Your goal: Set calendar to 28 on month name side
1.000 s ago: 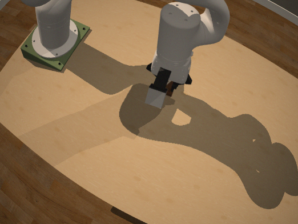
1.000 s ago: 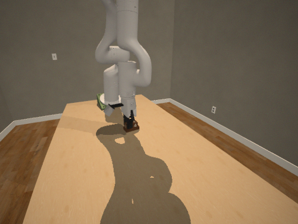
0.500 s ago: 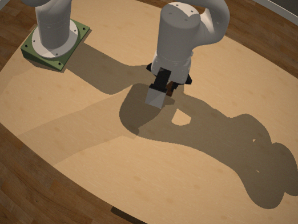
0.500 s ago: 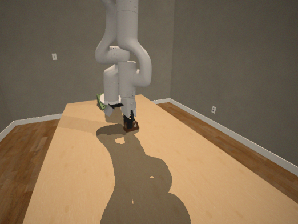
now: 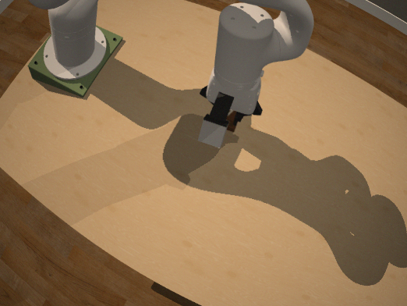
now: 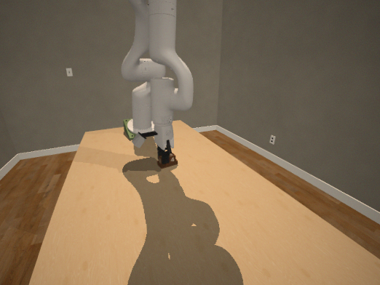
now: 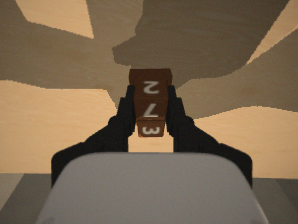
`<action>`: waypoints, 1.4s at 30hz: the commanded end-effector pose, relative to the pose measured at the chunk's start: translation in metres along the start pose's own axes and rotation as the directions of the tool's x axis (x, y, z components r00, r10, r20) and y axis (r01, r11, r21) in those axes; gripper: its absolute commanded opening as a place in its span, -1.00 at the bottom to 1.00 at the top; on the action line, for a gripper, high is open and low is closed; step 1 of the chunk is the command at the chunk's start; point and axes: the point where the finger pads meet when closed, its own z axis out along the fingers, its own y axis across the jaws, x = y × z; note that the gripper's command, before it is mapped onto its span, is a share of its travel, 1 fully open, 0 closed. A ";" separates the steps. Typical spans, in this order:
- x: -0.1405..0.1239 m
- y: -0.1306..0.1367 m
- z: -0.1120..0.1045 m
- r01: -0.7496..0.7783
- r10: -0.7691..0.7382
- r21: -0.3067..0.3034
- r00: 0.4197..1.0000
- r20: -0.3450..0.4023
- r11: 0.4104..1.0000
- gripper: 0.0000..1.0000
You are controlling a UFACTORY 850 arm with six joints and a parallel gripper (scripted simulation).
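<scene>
Wrist, tool gripping cube, digits 2, 7, 3

The gripper points straight down over the table, its fingers closed on a brown number cube. A second cube sits directly beyond the held one, touching or just beside it, and blocks travel in that direction. The low brown tray lies under the fingers, so there is little room to go lower. The arm's green base plate stands well apart at the far left corner. On all other sides of the gripper the table surface shows only shadow, with no visible obstruction. The space above is occupied by the arm's own links.
</scene>
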 end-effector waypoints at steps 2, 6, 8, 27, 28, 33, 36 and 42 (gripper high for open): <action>0.000 0.000 0.000 0.000 0.000 0.032 1.000 0.020 0.999 -0.43; 0.000 0.000 0.000 0.000 0.000 0.032 1.000 0.020 0.999 -0.43; 0.000 0.000 0.000 0.000 0.000 0.032 1.000 0.020 0.999 -0.43; 0.000 0.000 0.000 0.000 0.000 0.032 1.000 0.020 0.999 -0.01; 0.000 0.000 0.000 0.000 0.000 0.032 1.000 0.020 0.999 -0.01; 0.000 0.000 0.000 0.000 0.000 0.032 1.000 0.020 0.999 -0.01; 0.000 0.000 0.000 0.000 0.000 0.032 1.000 0.020 0.999 -0.01; 0.000 0.000 0.000 0.000 0.000 0.032 1.000 0.020 0.999 -0.01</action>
